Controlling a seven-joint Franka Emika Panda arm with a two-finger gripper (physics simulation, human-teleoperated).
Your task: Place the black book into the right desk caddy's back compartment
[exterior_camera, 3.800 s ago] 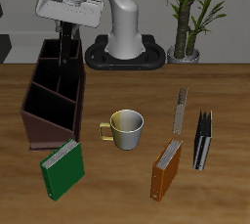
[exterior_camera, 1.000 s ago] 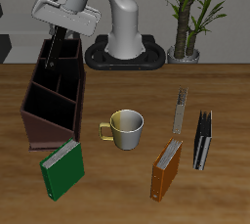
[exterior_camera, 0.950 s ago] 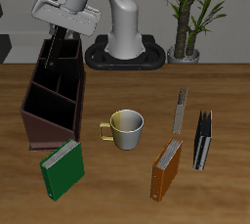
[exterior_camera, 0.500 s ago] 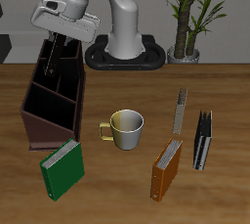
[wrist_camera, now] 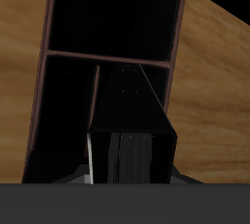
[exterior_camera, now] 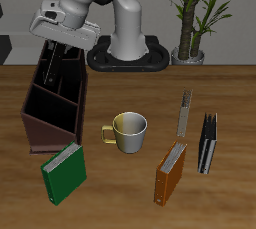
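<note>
My gripper (exterior_camera: 60,47) is shut on the black book (exterior_camera: 51,65) and holds it tilted over the far end of the right desk caddy (exterior_camera: 52,110), the dark brown divided box. The book's lower end reaches down between the tall walls of the back compartment (exterior_camera: 70,70). In the wrist view the black book (wrist_camera: 128,111) fills the middle, with dark grey page edges between its covers, and points into a dark section of the caddy (wrist_camera: 109,56). The fingertips are hidden behind the book.
A cream mug (exterior_camera: 128,131) stands mid-table. A green book (exterior_camera: 65,171) lies by the caddy's near end. An orange-brown book (exterior_camera: 171,171), a dark grey book (exterior_camera: 208,141) and a thin grey slab (exterior_camera: 184,113) stand to the right of the mug. Robot base (exterior_camera: 128,53) and plant (exterior_camera: 190,18) are at the back.
The gripper has swung outward over the caddy's far end and tipped over, so the black book went from upright to leaning, its lower end moving left and toward the camera, down into the back compartment.
</note>
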